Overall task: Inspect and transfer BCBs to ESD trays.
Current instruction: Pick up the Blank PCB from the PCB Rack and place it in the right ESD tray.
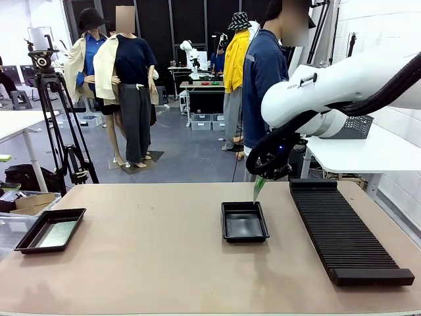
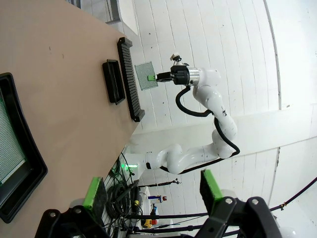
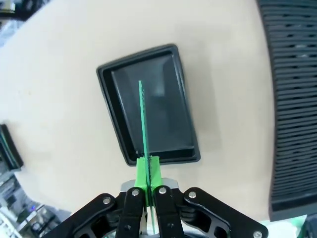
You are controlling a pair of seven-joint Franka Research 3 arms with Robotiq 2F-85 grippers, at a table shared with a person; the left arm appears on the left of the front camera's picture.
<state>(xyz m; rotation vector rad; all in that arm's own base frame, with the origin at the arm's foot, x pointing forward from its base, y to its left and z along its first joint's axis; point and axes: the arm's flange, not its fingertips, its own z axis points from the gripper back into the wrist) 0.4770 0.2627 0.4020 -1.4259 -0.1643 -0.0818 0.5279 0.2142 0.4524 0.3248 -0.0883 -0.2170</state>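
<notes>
The right gripper [image 1: 264, 175] is clamped tight on one long edge of a thin green board [image 1: 258, 189]. The board hangs from the jaws, tilted a little. It is just beside the far left corner of the black ribbed rack [image 1: 342, 230] and above the far end of the empty black tray [image 1: 225, 224], not touching it. That tray lies just to the left of the rack, parallel to it, on the tan table [image 1: 145, 263].

In the right wrist view the board [image 3: 142, 119] is seen edge-on as a thin green line running out from the green pads [image 3: 147, 168] over the tray's floor. The tray's rim [image 3: 138, 57] is glossy.

From the left wrist view the same board [image 2: 147, 75] shows its face, a pale green sheet with a fine dotted grid. Any lettering on it is too small to read.

A second tray [image 1: 26, 240] sits well away from the rack at the table's left edge. Another green board [image 1: 58, 232] lies flat inside it, and its grid of dots shows in the left wrist view [image 2: 7, 144].

The left gripper [image 2: 152, 188] is spread wide, with nothing between its green pads [image 2: 94, 193].

A small dark print on the right arm's white shell is too small to read. A person [image 1: 263, 85] stands at the far side, behind the rack's far end.
</notes>
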